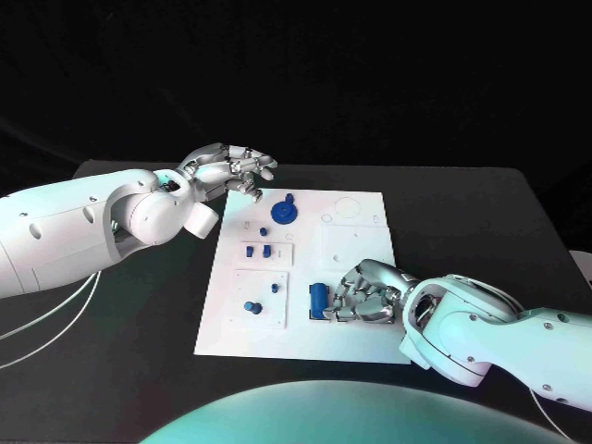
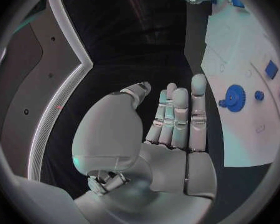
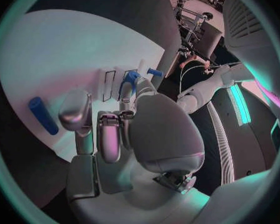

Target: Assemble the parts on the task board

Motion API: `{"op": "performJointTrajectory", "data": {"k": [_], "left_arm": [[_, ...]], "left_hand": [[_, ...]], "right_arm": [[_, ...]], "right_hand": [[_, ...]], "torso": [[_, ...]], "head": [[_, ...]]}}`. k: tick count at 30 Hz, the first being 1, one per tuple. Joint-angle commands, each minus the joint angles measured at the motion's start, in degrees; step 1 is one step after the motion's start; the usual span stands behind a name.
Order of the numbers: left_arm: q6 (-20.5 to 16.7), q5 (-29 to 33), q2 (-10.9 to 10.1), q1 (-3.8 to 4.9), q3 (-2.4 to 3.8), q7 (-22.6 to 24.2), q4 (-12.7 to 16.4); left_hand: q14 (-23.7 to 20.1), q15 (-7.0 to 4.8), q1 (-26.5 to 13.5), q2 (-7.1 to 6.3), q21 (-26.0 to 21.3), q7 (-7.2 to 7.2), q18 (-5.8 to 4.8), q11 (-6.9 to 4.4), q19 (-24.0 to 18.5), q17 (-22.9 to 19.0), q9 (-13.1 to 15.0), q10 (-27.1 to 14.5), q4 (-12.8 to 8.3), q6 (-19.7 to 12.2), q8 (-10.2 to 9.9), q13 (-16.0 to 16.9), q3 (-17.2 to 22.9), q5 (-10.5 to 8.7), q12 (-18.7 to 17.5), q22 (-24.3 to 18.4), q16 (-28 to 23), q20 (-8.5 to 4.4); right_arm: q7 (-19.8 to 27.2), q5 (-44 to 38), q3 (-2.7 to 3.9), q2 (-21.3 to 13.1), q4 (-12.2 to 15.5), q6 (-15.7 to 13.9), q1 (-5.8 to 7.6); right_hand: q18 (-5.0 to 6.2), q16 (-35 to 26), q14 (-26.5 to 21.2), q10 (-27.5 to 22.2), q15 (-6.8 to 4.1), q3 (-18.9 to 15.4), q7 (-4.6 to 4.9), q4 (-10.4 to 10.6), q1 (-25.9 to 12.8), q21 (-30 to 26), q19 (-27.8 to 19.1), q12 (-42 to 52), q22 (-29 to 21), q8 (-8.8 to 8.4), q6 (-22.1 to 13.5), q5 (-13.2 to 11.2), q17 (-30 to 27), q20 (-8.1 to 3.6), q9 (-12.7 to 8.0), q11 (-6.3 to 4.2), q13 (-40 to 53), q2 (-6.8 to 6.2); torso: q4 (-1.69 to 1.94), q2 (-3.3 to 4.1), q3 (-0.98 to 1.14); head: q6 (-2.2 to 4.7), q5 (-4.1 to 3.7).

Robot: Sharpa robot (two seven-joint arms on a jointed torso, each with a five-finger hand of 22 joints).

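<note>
- The white board (image 1: 356,338) lies in the middle of the black table (image 1: 470,213), with bare table showing along every side — narrow on the side away from the robot and wide toward the right edge.
- The left hand (image 1: 229,168) hangs over the table just off the board's far-left corner; the wrist view shows its fingers (image 2: 177,117) straight and pressed side by side, thumb apart, holding nothing.
- The right hand (image 1: 365,294) hovers over the board's near-right part, fingers curled downward beside a blue cylinder (image 1: 320,298). Whether they touch the cylinder I cannot tell; in the right wrist view it lies apart from the fingertips (image 3: 74,112).
- Blue pieces on the board, counted from the head view: one gear (image 1: 284,212) near the far edge, one small piece (image 1: 265,231) just below it, two pegs (image 1: 259,251) side by side in the middle block, one round knob (image 1: 252,306) in the near-left block with a tiny piece (image 1: 275,289) beside it, and the one cylinder — seven in all.
</note>
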Motion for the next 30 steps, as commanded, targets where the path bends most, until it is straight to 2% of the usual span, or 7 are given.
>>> {"op": "performJointTrajectory", "data": {"k": [1, 12, 21, 30], "left_arm": [[0.9, 0.2, 0.0, 0.02, 0.04, 0.3, 0.2], [1.2, 0.5, 0.0, 0.02, 0.04, 0.5, 0.1], [1.1, 0.9, 0.0, 0.02, 0.04, 0.8, 0.1], [1.1, 1.0, 0.0, 0.02, 0.04, 0.8, 0.1]], "left_hand": [[-0.4, 0.01, 0.2, 0.43, -0.2, 0.16, 0.52, 0.19, -0.4, 0.0, 0.1, -0.3, 0.4, -0.4, 0.3, -0.1, 0.0, 0.05, -0.1, -0.1, -0.3, 0.08], [-0.4, -0.01, 0.4, 0.5, -0.2, 0.14, 0.55, 0.17, -0.4, 0.0, 0.1, -0.3, 0.6, -0.5, 0.4, -0.1, -0.1, 0.12, 0.0, -0.1, -0.3, 0.09], [-0.4, -0.05, 1.1, 0.77, -0.1, 0.08, 0.56, 0.11, -0.4, 0.0, 0.2, -0.4, 0.5, -0.5, 0.6, -0.1, 0.1, 0.46, 0.0, -0.1, -0.3, 0.07], [-0.4, -0.05, 1.1, 0.72, -0.1, 0.11, 0.55, 0.13, -0.4, 0.1, 0.2, -0.4, 0.6, -0.5, 0.6, -0.1, 0.1, 0.47, 0.0, -0.1, -0.3, 0.07]], "right_arm": [[0.3, -0.4, 0.06, -0.1, -0.1, 1.8, 0.04], [0.9, 0.0, 0.06, -0.1, 0.1, 3.9, 0.04], [0.6, -0.2, 0.06, -0.1, -0.1, 3.3, 0.04], [-0.6, -1.1, 0.06, 0.6, -1.3, 1.7, 0.04]], "right_hand": [[-0.39, 0.2, 6.1, 3.1, -0.26, 0.2, -0.07, 0.1, -0.1, -0.4, 0.0, -0.1, -0.1, 0.16, -0.2, -0.6, 15.1, -0.47, 0.2, -0.29, 10.9, -0.46], [-0.36, 0.2, 6.1, 3.0, -0.11, -0.4, 0.12, 0.1, -1.3, -0.8, -0.1, -0.3, -0.1, -0.14, -0.1, -4.5, 15.1, -0.36, 1.2, -0.11, 10.7, -1.62], [-0.39, 0.2, 6.1, 3.0, -0.11, -0.4, 0.09, 0.0, -1.1, -0.7, -0.1, -0.4, 0.0, -0.17, -0.1, -4.7, 15.1, -0.35, 1.2, -0.13, 10.7, -1.59], [-0.43, 0.2, 6.1, 3.2, -0.16, 0.1, 0.0, 0.1, -0.8, -0.4, 0.1, -0.1, 0.2, -0.22, 0.1, -4.7, 15.1, -0.37, 1.5, -0.2, 10.9, -0.76]], "torso": [[-0.01, -0.01, -0.01], [0.0, 0.01, 0.03], [-0.02, 0.0, 0.0], [0.01, -0.01, 0.01]], "head": [[0.0, -0.03], [0.0, -0.02], [0.0, 0.0], [0.0, -0.01]]}}
